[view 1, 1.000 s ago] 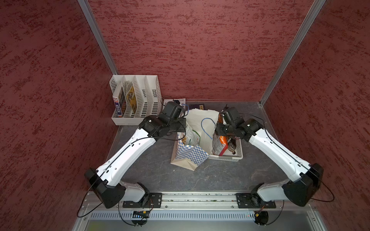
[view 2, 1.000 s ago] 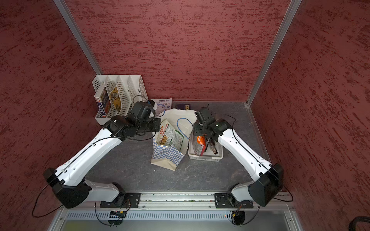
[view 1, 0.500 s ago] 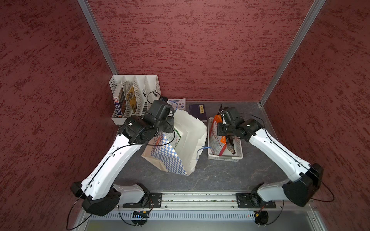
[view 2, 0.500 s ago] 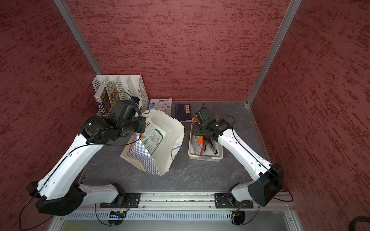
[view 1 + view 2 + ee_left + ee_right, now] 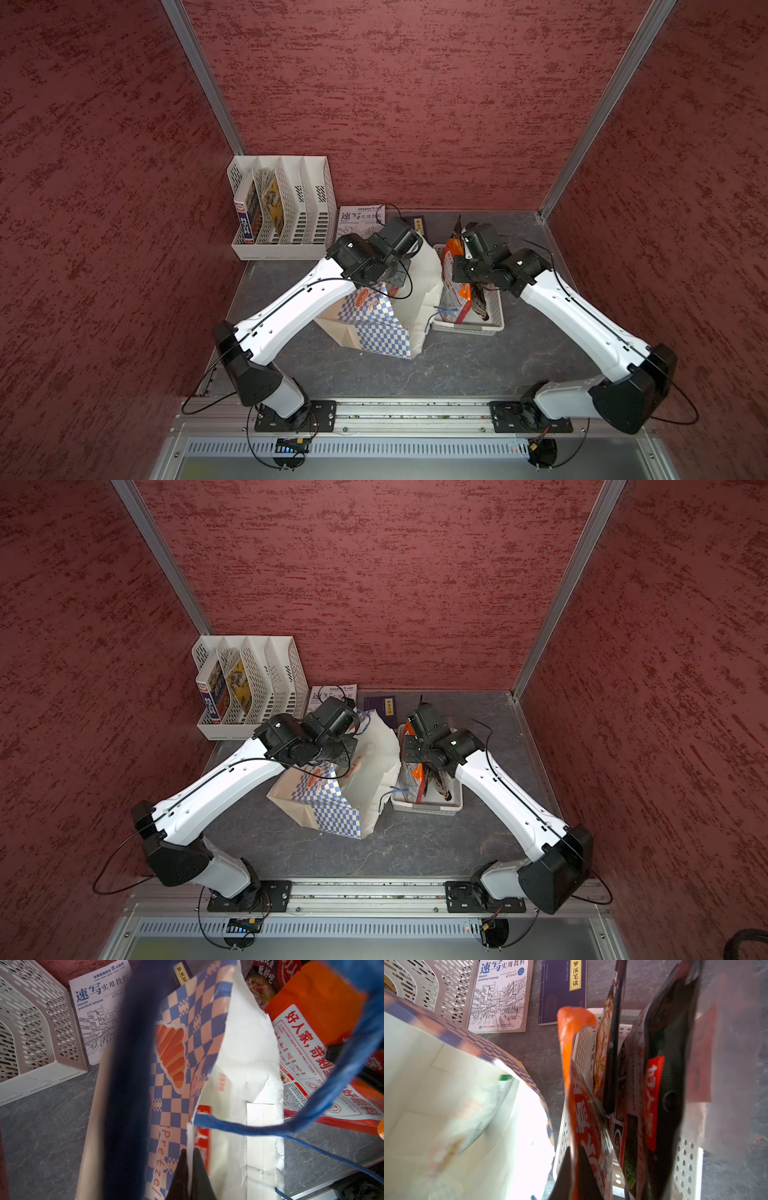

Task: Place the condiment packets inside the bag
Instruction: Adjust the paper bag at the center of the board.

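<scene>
Condiment packets (image 5: 662,1076): most are seen standing on edge in the white basket (image 5: 685,1157), set toward the back right of the desk (image 5: 457,374). One white-green packet (image 5: 492,1101), blurred, is seen inside the bag (image 5: 374,328).

Bag: tilted near the middle of the desk, just beside the basket, mouth held open.

Left gripper (image 5: 190,1169): pressed together on the bag's rim, paper pinched between the fingers.

Right gripper (image 5: 574,1167): closed tight on an edge of the orange packet (image 5: 579,1109), whose lower end appears not yet clear of the basket.

Step judged in hand: orange packet gripped, transfer to be made.

Next move: the packet is to be raised above the basket wall, carried across the bag's rim and lowered into the mouth before release. The blue cord handle (image 5: 239,1128) hanging across the opening is to be avoided, and the rim is to be held open throughout.
</scene>
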